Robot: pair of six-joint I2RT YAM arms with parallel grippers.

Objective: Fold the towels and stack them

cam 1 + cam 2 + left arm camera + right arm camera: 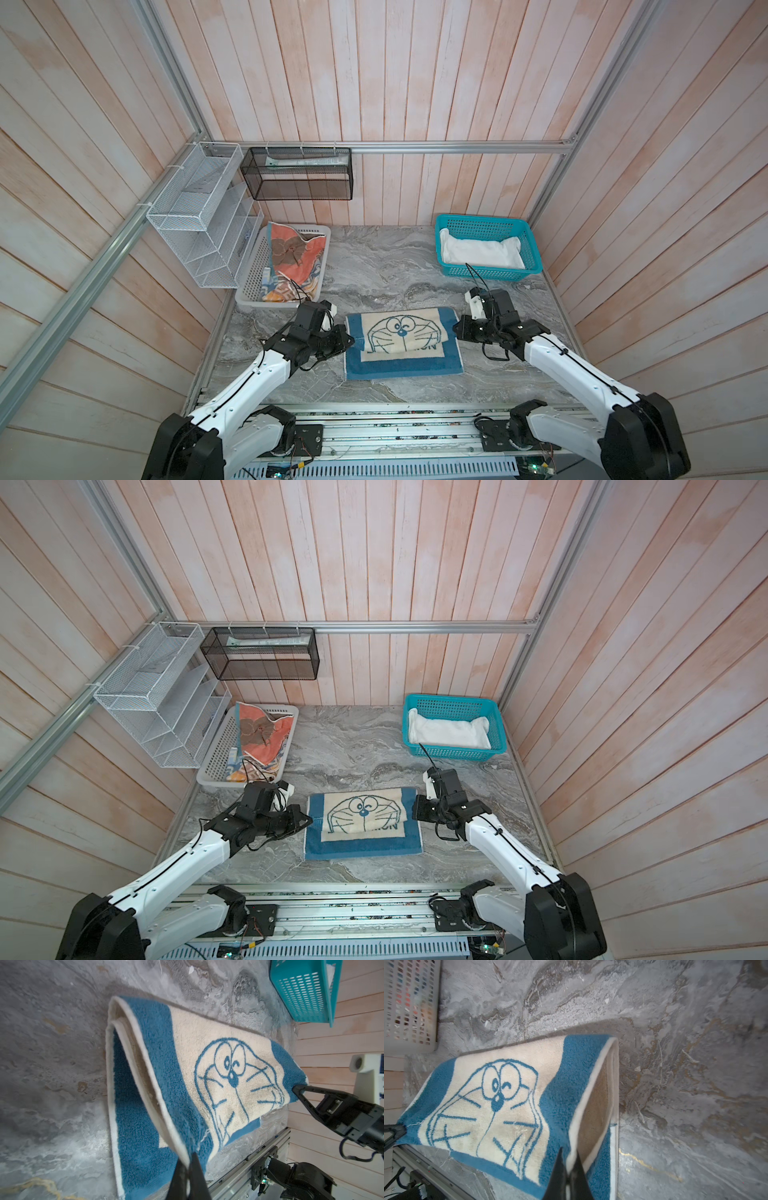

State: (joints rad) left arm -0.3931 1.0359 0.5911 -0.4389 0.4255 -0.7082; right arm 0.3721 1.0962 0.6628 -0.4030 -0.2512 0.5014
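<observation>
Doraemon towel (401, 332) half folded, left gripper (188, 1160) pinching its left edge, right gripper (569, 1158) pinching its right edge

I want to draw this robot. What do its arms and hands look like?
Both arms, the left arm and the right arm, have smooth white shells with chunky black joints. A thin black cable runs along each. The left hand and right hand are black, with two pointed, triangle-shaped fingers.
</observation>
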